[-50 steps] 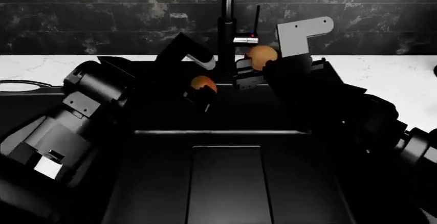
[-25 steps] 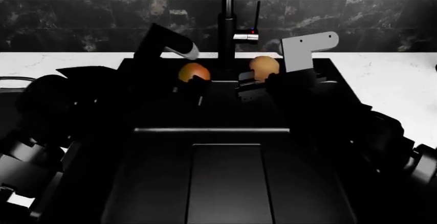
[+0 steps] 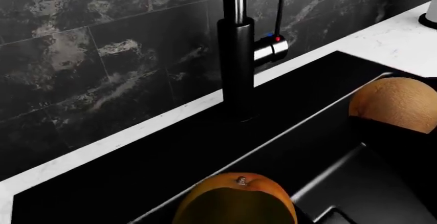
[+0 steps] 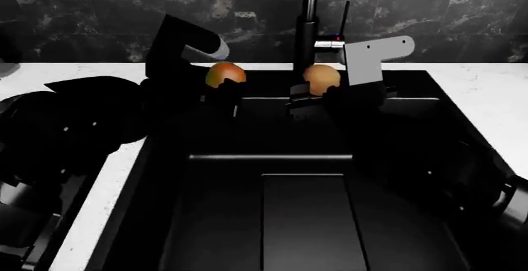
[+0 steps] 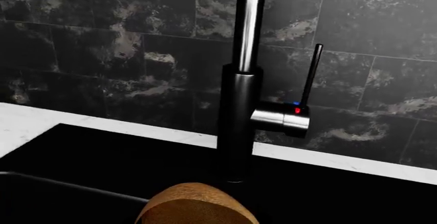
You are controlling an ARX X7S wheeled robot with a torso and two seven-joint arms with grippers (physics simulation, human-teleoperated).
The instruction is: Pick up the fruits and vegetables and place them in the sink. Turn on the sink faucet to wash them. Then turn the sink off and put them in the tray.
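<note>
Both fruits hang over the back of the deep black sink (image 4: pixel 272 159). My left gripper (image 4: pixel 224 94) is shut on the mango (image 4: pixel 224 74), whose orange-green top fills the near edge of the left wrist view (image 3: pixel 236 201). My right gripper (image 4: pixel 310 94) is shut on the tan-brown fruit (image 4: pixel 322 78), which also shows in both wrist views (image 5: pixel 194 206) (image 3: pixel 396 104). The sink faucet (image 4: pixel 310 30) rises just behind and between them, its thin lever (image 5: pixel 310 75) upright above the silver block with the red dot. No water shows. The tray is out of view.
White marble counter (image 4: pixel 486 91) runs along both sides of the sink, and a dark marbled tile wall (image 4: pixel 99 17) stands behind it. A white roll on a black base (image 3: pixel 431 14) sits on the counter at the far right. My dark arms cover the sink's left and right rims.
The left arm has lifted the mango up and back to the sink's rear rim, level with the tan-brown fruit. The head view has shifted, so the faucet now sits further right.
</note>
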